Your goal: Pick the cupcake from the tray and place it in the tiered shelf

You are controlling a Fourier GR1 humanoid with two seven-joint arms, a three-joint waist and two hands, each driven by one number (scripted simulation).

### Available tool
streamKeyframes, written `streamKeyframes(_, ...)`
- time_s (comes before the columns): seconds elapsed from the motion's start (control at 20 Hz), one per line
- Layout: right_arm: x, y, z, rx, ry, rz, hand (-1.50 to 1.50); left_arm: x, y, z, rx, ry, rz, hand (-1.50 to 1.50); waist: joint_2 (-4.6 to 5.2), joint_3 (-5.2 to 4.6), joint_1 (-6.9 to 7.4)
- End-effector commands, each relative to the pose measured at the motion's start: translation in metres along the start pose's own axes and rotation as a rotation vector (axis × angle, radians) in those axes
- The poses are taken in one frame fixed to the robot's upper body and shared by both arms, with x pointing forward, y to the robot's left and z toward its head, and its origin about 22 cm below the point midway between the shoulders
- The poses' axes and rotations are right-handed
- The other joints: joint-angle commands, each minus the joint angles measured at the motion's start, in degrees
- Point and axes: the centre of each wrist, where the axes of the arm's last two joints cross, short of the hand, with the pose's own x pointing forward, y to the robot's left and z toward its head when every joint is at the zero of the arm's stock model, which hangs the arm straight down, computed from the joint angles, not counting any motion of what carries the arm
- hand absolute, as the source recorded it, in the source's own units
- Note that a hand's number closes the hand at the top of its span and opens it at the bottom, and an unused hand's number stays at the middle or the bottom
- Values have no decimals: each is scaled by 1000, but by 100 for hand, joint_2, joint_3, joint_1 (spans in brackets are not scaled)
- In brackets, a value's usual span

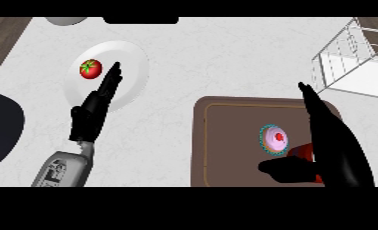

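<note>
A cupcake [276, 139] with pink icing, a red cherry and a teal wrapper lies on the brown tray [229, 144] at the lower right. My right hand [328, 139] stands open just right of it, fingers stretched away from me and the thumb [284, 166] reaching under the cupcake's near side, not closed on it. The white wire tiered shelf [347, 59] sits at the right edge, partly cut off. My left hand [96, 106] rests open at the left, fingers straight over the plate's near rim.
A white plate [125, 69] at the upper left carries a red tomato [91, 68]. A grey rounded object [66, 20] shows at the top left edge. A dark shape [9, 124] lies at the left border. Something red [304, 150] peeks from behind my right hand.
</note>
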Motion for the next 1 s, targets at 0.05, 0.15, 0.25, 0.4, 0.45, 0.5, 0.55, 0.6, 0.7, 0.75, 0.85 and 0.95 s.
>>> streamKeyframes(0.05, 3, -2, -11, 17, 206, 65, -150, 0, -3, -8, 21, 10, 6, 0, 10, 2, -28)
streamKeyframes(0.15, 8, 16, -10, 15, 209, 73, -150, -6, -1, 0, -7, 1, 0, 0, 9, 1, 2)
streamKeyframes(0.25, 11, 5, -16, 13, 210, 33, -150, 1, 3, 4, -14, -11, 15, 0, 3, 3, 9)
streamKeyframes(0.4, 10, 27, -15, 7, 219, 75, -150, -5, -12, 18, 1, -6, 4, 0, -4, 4, 34)
streamKeyframes(0.45, 4, 12, -7, 0, 217, 61, -150, 2, 11, -5, -5, -5, 13, 0, 1, 3, -48)
streamKeyframes(0.5, -5, 16, -10, 28, 226, 86, -150, 1, -2, 6, -12, 12, 8, 0, -4, 5, -26)
streamKeyframes(0.55, 1, 27, -24, 20, 229, 75, -150, 4, -5, -6, -4, 1, 3, 0, 12, 5, -17)
streamKeyframes(0.6, -14, 31, -21, 15, 229, 65, -150, 6, -1, 1, 13, -15, -3, 0, 3, 8, -19)
streamKeyframes(0.7, -12, 40, -17, 22, 230, 85, -150, 7, 2, -7, -3, -5, 16, 0, 4, 7, -31)
streamKeyframes(0.75, 7, 24, -30, 15, 222, 51, -150, -11, 10, -10, -3, 8, 2, 0, 17, 4, -21)
streamKeyframes(0.85, -5, 34, -33, 48, 238, 84, -150, -2, -2, 0, -9, 8, 21, 0, 7, 7, -4)
streamKeyframes(0.95, -9, 27, -18, 46, 219, 74, -150, -3, 3, -10, -13, -4, 19, 0, 5, 6, -39)
